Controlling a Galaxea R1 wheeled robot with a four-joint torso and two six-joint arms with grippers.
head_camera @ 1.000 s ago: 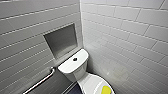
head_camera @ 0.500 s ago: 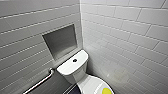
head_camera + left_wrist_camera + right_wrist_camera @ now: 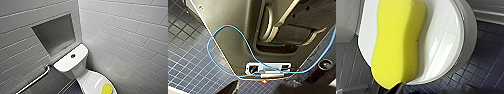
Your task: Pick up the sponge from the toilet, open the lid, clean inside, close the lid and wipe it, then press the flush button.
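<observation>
1 sponge (image 3: 107, 89), 1 toilet (image 3: 67, 63), 1 lid (image 3: 90, 80), 1 flush btn (image 3: 73, 56), 1 wall niche (image 3: 56, 35)

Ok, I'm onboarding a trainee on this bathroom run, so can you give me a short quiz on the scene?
1. True or false: the bright yellow oblong sponge lies on the closed white oval toilet lid.
2. The small round dark flush button sits on: A) the white ceramic cistern top, B) the grey wall niche, C) the metal grab bar.
3. Fill in: the small square floor tiles are dark ____.
Key: 1 true; 2 A; 3 blue.
</observation>
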